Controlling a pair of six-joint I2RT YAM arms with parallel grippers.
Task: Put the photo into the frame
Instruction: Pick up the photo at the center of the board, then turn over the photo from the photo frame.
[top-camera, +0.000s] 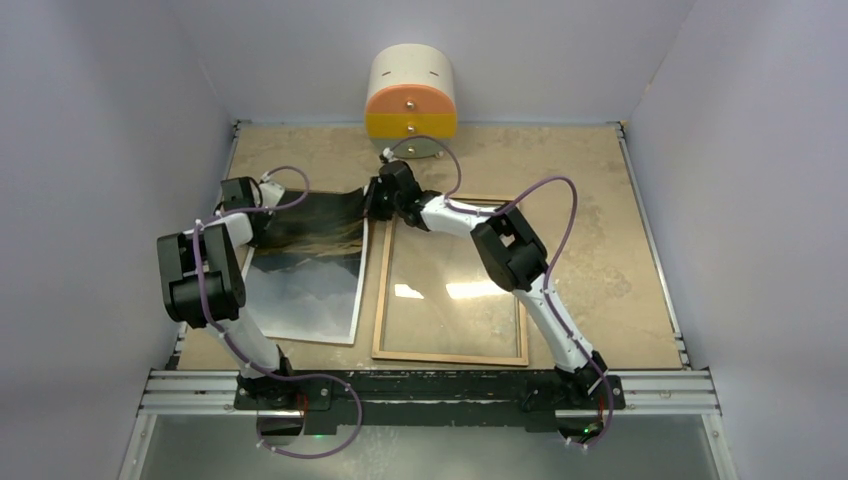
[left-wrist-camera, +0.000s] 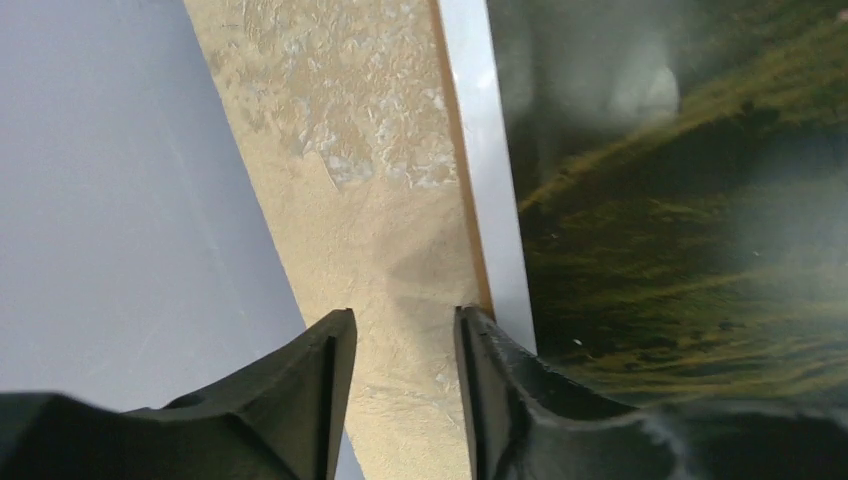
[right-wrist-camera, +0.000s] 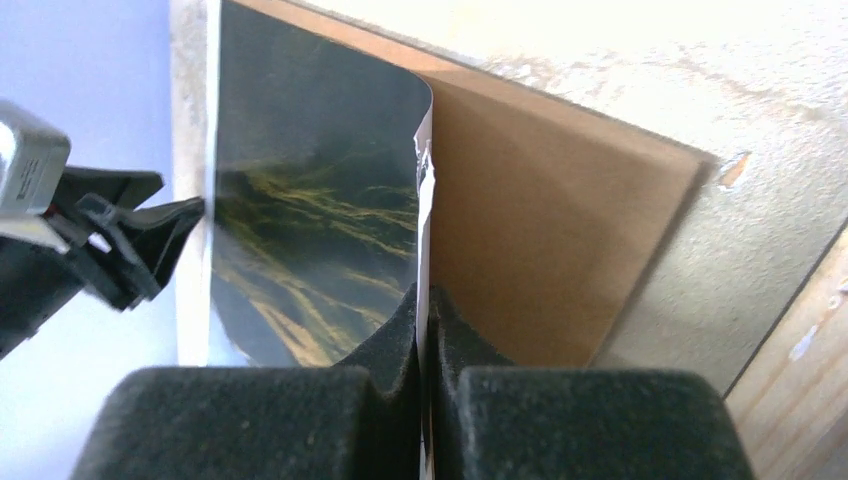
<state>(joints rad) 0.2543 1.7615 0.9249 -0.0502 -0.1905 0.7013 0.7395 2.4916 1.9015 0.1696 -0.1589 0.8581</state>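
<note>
The photo (top-camera: 305, 275), a dark mountain print with a white border, lies on the table's left half over a brown backing board (right-wrist-camera: 560, 230). My right gripper (top-camera: 378, 203) is shut on the photo's far right edge (right-wrist-camera: 424, 295), and that edge curls up off the board. My left gripper (top-camera: 262, 222) sits at the photo's far left edge. Its jaws stand apart over bare table (left-wrist-camera: 405, 325), one fingertip (left-wrist-camera: 478, 325) against the white border of the photo (left-wrist-camera: 680, 200). The frame (top-camera: 384, 290) lies to the right, wood side up, with its glass pane showing.
A small cream chest with coloured drawers stands at the back wall. Grey walls close in the table on the left, right and back. The left gripper (right-wrist-camera: 120, 240) shows at the photo's far side in the right wrist view. The frame's wooden corner (right-wrist-camera: 800, 380) lies beside the board.
</note>
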